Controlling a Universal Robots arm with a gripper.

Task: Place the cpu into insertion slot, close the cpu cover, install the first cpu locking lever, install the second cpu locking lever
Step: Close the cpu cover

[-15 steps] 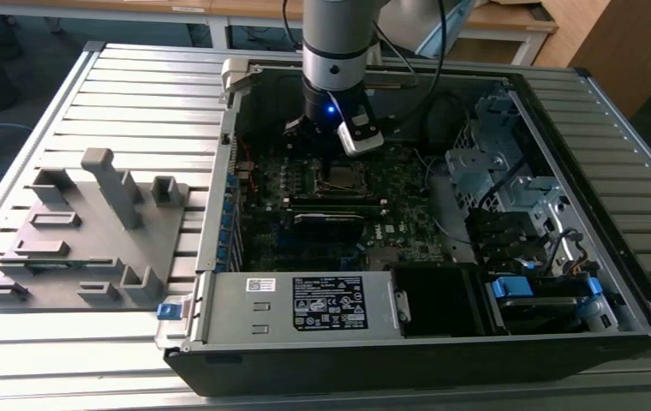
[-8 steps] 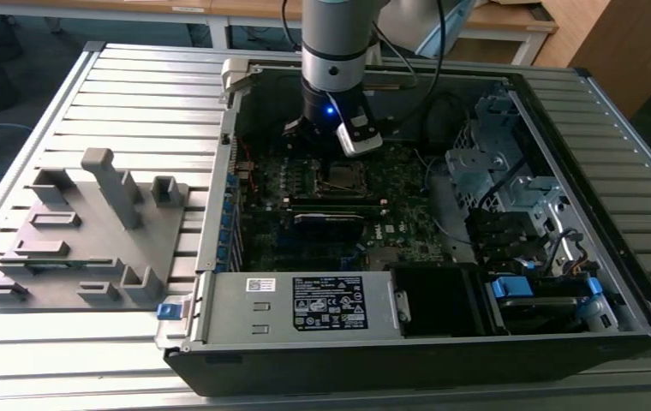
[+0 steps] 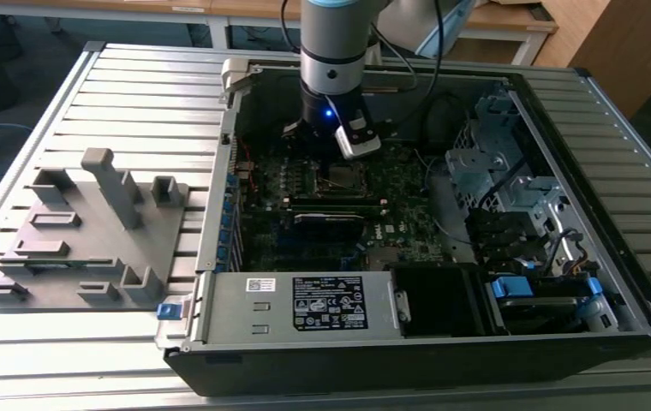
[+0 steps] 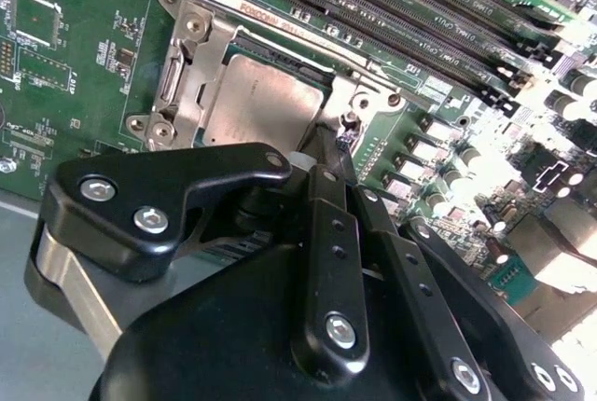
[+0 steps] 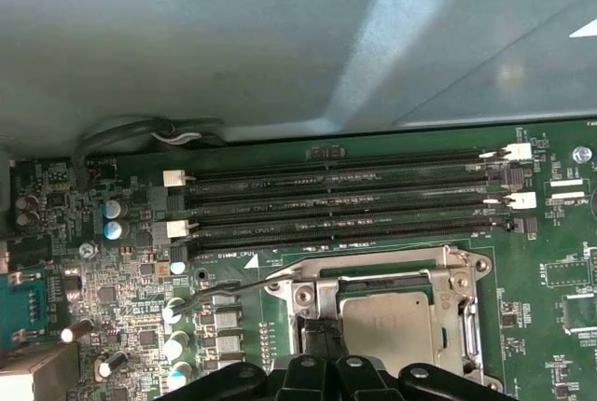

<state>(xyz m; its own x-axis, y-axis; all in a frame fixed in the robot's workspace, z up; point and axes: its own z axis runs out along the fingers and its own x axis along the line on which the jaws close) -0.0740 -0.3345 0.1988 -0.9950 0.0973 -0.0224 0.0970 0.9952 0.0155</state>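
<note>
The open computer case (image 3: 417, 368) holds the motherboard (image 3: 406, 240). In both wrist views the cpu (image 5: 387, 326) sits in the insertion slot (image 5: 373, 277), and the cpu cover (image 5: 464, 312) lies down around it. A thin locking lever (image 5: 233, 287) juts out unlatched from the socket's corner. Memory slots (image 5: 336, 205) run just beside the socket. In the exterior view the arm (image 3: 335, 51) stands upright toward twelve o'clock inside the case, and the gripper (image 4: 326, 154), drawn narrow, sits at the cover's edge
</note>
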